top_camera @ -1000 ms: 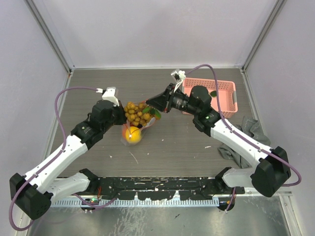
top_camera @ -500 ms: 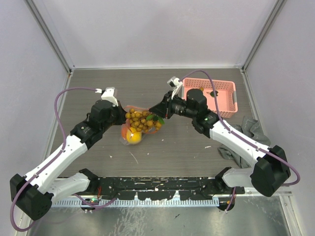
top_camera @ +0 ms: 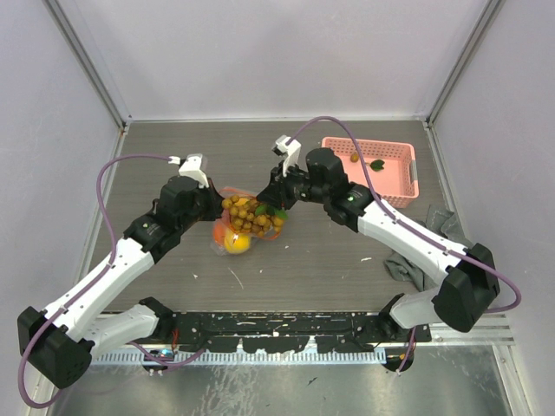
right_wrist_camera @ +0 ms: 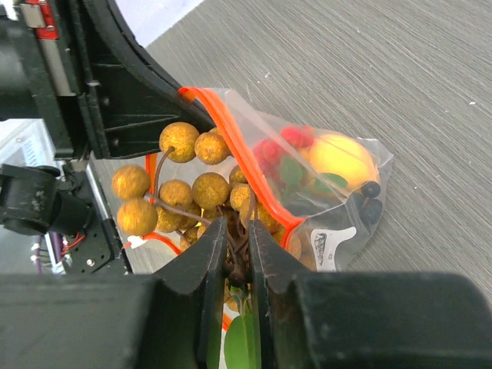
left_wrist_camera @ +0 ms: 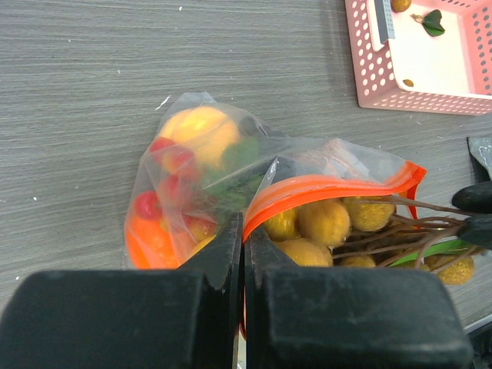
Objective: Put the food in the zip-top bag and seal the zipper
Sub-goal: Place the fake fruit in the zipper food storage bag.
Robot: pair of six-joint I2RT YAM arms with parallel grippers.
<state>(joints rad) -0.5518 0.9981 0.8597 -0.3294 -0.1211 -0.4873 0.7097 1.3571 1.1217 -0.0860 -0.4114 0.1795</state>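
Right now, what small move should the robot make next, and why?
Probably the right jaws should push the bunch deeper into the bag. They grip its stems, and the balls sit only at the mouth, by the zipper, while the left jaws pinch that strip. The other fruit lies deeper inside.
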